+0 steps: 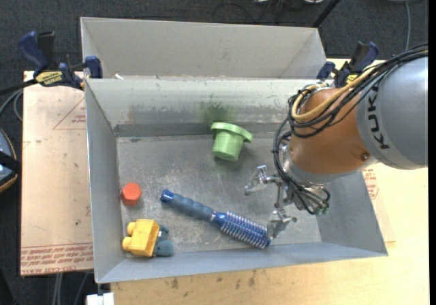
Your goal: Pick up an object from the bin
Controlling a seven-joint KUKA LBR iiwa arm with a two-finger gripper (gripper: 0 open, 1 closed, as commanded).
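My gripper (269, 200) hangs low in the right half of the bin, its two metal fingers spread apart and open with nothing between them. A blue brush (216, 218) lies slantwise on the floor, its handle pointing up-left and its bristled head right beside my lower fingertip (280, 221). A light green cup-shaped piece (227, 140) lies on its side near the back wall, up and left of my upper fingertip (257, 180).
A small orange cylinder (131, 193) stands near the left wall. A yellow toy block with a grey-blue part (144, 238) sits in the front left corner. The arm's orange cover and cables loom over the bin's right side.
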